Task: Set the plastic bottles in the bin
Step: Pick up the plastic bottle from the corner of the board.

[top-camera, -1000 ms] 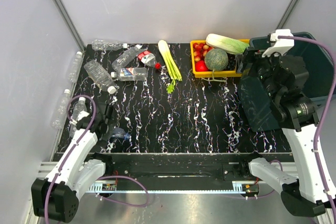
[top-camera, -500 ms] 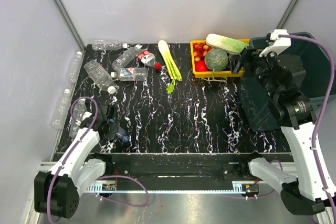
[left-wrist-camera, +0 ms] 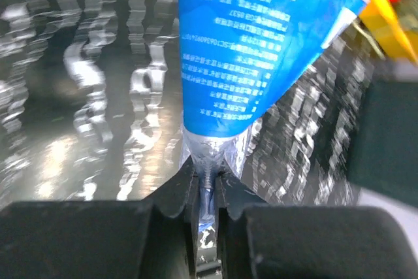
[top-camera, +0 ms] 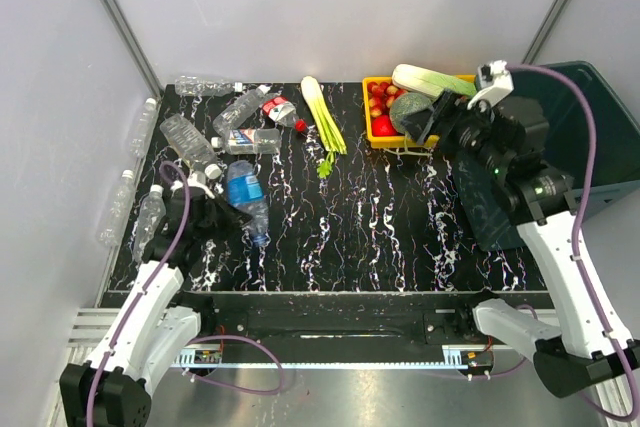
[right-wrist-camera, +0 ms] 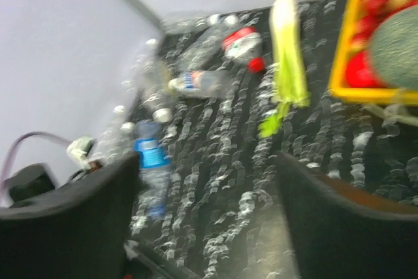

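Left gripper: jaws pinching crumpled end of blue-labelled bottle, over table, near-left | right gripper: jaws spread wide, empty, near yellow tray | other bottles: lying far-left | bin: far right, well apart from the held bottle.

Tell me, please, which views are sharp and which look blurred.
Top external: sharp, evenly lit, veining on the black marbled table distinct. Left wrist: print on the blue-labelled clear plastic bottle is crisp, the right edge smeared. Right wrist: blurred throughout, the pale green celery stalk soft-edged.
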You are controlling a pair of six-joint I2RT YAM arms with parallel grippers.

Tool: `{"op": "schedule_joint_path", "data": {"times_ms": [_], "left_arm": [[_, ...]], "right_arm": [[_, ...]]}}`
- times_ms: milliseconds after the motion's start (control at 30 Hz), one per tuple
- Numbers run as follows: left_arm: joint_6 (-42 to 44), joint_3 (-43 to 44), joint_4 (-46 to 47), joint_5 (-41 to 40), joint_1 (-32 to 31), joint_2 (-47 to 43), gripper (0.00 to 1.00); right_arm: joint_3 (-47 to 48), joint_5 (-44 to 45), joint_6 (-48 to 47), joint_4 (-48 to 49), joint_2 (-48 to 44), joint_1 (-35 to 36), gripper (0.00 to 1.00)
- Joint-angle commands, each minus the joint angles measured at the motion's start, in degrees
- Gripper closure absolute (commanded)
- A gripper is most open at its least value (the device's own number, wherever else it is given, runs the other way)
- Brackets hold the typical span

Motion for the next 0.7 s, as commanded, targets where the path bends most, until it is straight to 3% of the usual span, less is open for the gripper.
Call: {"op": "schedule_joint_path", "data": {"times_ms": [0, 133, 267, 433, 600, 667], "left_arm": [[15.6, 2.0, 17.8, 27.6, 0.2, 0.0, 0.98], [22.0, 6.5, 16.6, 36.6, 0.2, 3.6, 0.99], [28.5, 8.9, 14.6, 43.5, -0.1, 5.6, 1.00], [27.9, 7.1, 18.4, 45.5, -2.2, 3.4, 1.00], [27.9, 6.6, 18.6, 45.5, -2.2, 1.0, 1.00], [28.1, 6.4, 18.2, 44.7, -2.2, 0.1, 1.00]], "right_arm": [[-10.4, -15.0, 10.5, 17.9, -3.4, 3.8, 0.01], [-14.1, -10.3, 9.7, 22.4, -2.2, 12.7, 0.01], [-18.9, -11.8, 12.5, 30.4, 1.0, 17.4, 0.01], [-22.7, -12.4, 14.4, 43.1, 7.2, 23.4, 0.01], [-17.1, -7.5, 12.5, 41.1, 15.8, 29.6, 0.01], [-15.9, -4.8, 14.5, 40.8, 18.7, 30.2, 0.10]]}}
